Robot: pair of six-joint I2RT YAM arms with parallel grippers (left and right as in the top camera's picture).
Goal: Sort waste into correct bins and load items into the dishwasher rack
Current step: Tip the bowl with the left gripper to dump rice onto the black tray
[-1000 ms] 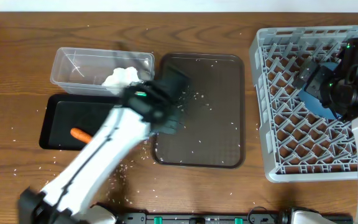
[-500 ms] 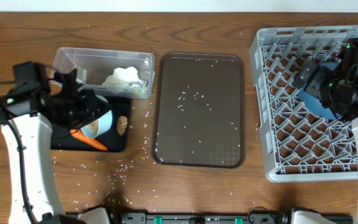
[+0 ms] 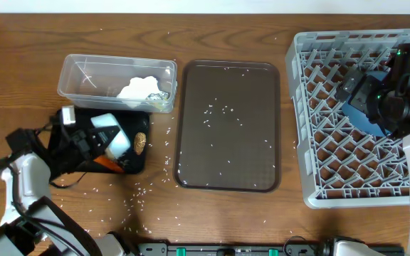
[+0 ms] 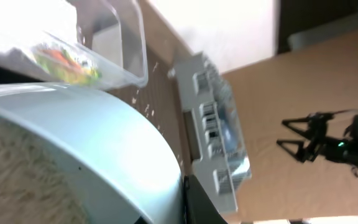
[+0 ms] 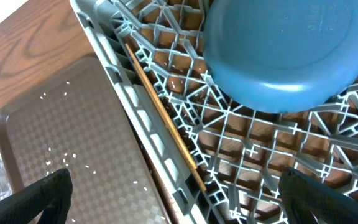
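Four pieces of waste were already binned, as far as we could see. The crumpled white tissue (image 3: 138, 88) and the green-and-silver foil wrapper (image 3: 164, 99) lay in the clear tub (image 3: 77, 70). The small carrot (image 3: 109, 163) and the brown food lump (image 3: 140, 141) lay in the black tray (image 3: 135, 122). One dish was loaded: the dark-blue plate (image 3: 367, 119) leaned among the pegs of the dishwasher rack (image 3: 333, 156).

We judged the job roughly half done. Loose rice grains (image 3: 223, 109) were scattered over the brown serving tray (image 3: 255, 171) and the wood around it. The small light-blue cup (image 3: 111, 135) was not yet racked, and we could not find the white bowl or pink cup in any view.

That cup hung tipped over the black tray, just beside the carrot and the lump. The left gripper (image 3: 91, 142) was clenched on it, apparently pinching its wall (the wrist view showed the pale rim and, behind it, the tub with the wrapper). The left arm reached in low from the near-left corner of the table, with its wrist rolled so the camera looked sideways across the table.

The right arm hovered above the rack's far side. The right gripper (image 5: 178, 199) had its jaws spread wide and empty, and it stood over the lattice just beside the plate.
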